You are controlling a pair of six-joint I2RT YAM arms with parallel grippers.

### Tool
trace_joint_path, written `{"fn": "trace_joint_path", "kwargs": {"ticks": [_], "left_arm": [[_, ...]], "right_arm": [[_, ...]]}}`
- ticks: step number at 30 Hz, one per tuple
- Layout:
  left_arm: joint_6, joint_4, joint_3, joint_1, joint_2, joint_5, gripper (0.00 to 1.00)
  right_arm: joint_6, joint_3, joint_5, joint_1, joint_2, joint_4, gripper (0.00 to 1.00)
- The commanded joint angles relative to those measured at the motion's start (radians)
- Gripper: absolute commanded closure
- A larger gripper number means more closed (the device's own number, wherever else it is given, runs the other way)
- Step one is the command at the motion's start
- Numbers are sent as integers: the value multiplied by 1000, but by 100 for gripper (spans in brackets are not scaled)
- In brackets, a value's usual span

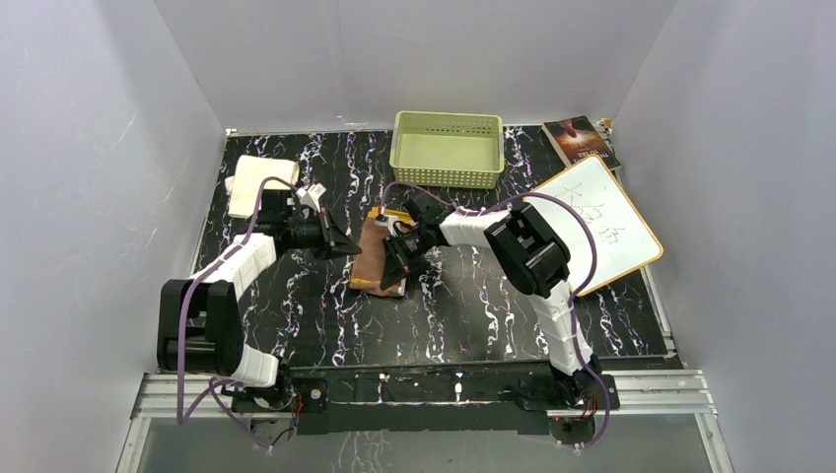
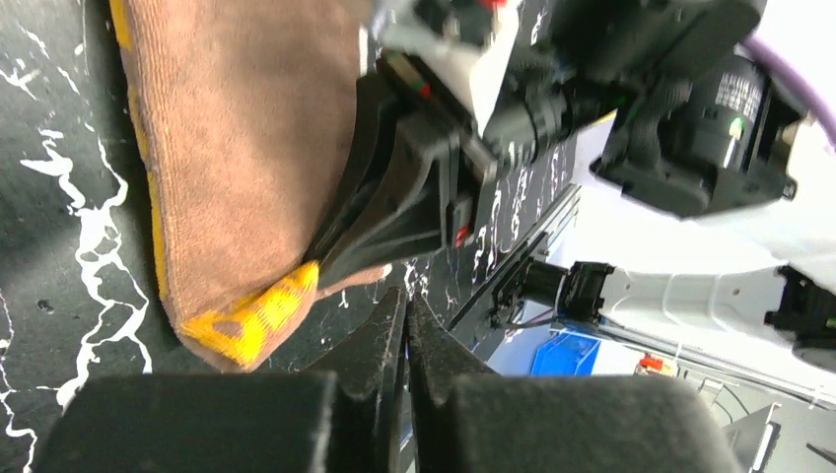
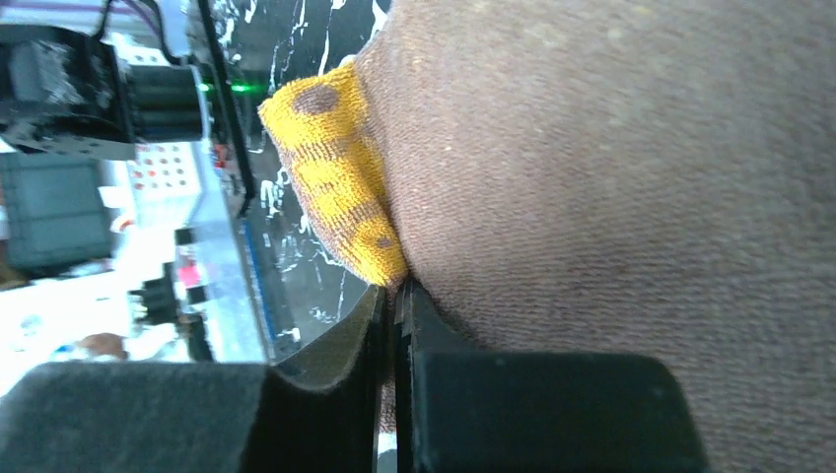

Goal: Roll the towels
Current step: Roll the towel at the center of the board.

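The mustard-yellow and brown towel lies flat in the middle of the table, brown side up. My right gripper is shut on its near right edge, where a yellow corner curls up at the fingertips. A strip of cloth shows between the jaws. My left gripper is shut and empty, just left of the towel and raised over the table. In the left wrist view its tips point at the yellow corner and the right gripper. The cream-white towel lies folded at the back left.
A pale green basket stands at the back centre. A book lies at the back right. A white board with an orange rim lies along the right side. Grey walls close in three sides.
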Motion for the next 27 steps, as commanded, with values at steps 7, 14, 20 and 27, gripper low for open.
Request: {"fn": "trace_joint_path", "kwargs": {"ticks": [7, 14, 20, 27], "left_arm": [[-51, 66, -134, -15, -70, 75, 100], [-192, 231, -211, -99, -41, 68, 100], [-280, 351, -261, -159, 31, -2, 100], [-210, 329, -178, -154, 187, -94, 100]], "right_arm": [[271, 49, -61, -73, 140, -14, 100], [366, 52, 30, -79, 174, -32, 100], [387, 67, 67, -79, 181, -57, 100], [374, 67, 87, -79, 164, -81, 100]]}}
